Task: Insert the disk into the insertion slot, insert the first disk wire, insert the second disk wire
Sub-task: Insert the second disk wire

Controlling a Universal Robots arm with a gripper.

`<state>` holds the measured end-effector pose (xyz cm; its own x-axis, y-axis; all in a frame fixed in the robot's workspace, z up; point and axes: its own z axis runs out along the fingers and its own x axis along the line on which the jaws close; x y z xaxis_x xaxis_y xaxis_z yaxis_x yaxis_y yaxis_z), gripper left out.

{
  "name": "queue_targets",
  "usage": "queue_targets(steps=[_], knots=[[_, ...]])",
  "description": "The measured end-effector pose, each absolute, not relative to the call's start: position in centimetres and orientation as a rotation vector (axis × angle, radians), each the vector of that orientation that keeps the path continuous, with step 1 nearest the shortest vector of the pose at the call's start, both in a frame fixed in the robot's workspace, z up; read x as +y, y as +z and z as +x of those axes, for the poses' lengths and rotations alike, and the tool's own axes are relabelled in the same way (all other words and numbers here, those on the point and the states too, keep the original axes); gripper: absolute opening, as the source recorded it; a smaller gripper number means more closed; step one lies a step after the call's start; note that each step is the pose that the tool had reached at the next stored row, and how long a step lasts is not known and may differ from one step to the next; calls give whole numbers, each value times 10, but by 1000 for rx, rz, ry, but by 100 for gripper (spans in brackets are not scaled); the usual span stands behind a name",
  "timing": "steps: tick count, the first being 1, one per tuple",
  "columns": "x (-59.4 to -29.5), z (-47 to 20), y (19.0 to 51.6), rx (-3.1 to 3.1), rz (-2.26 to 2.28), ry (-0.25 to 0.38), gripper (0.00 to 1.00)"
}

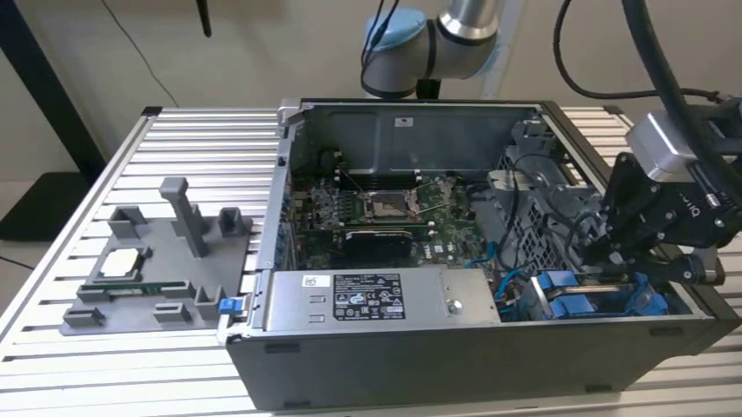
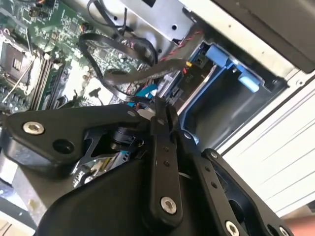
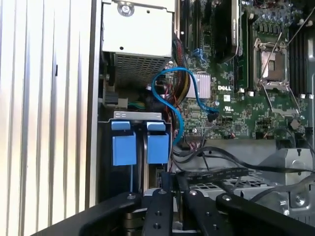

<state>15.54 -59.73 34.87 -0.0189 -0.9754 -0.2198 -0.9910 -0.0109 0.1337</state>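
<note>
The arm reaches down into the open computer case (image 1: pixel 464 261) at the exterior view's right, and its black pincer (image 1: pixel 612 261) sits low in the corner where the drive bay (image 1: pixel 592 300) is. In the second wrist view the pincer (image 2: pixel 158 109) has its two slim fingers (image 2: pixel 162 147) drawn close together at the tip, pinched on what looks like a dark cable end (image 2: pixel 147 110); I cannot tell for certain that it grips it. Just beyond the tip lies the drive bay (image 2: pixel 216 103), its grey walls edged with blue clips (image 2: pixel 216 55).

In the first wrist view the drive bay (image 3: pixel 135 147) shows just ahead of the pincer, with two blue tabs (image 3: pixel 124 149) side by side, and the disk (image 3: pixel 151 179) seems to sit between them, mostly hidden. A thin blue cable (image 3: pixel 170 105) loops from beside the bay towards the motherboard (image 3: pixel 256 64), which lies further from the pincer. The grey power supply box (image 1: pixel 383 300) lies along the near wall of the case, beside the bay. Well away from the pincer, on the ribbed table (image 1: pixel 69 347), stands a grey holder tray (image 1: pixel 156 269).
</note>
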Motion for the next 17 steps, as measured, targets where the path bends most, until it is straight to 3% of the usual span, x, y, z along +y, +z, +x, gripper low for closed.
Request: queue_targets(steps=[4,17], knots=[[-597,168,348,2189,-2169,433,0],[-600,176,343,2216,-2183,456,0]])
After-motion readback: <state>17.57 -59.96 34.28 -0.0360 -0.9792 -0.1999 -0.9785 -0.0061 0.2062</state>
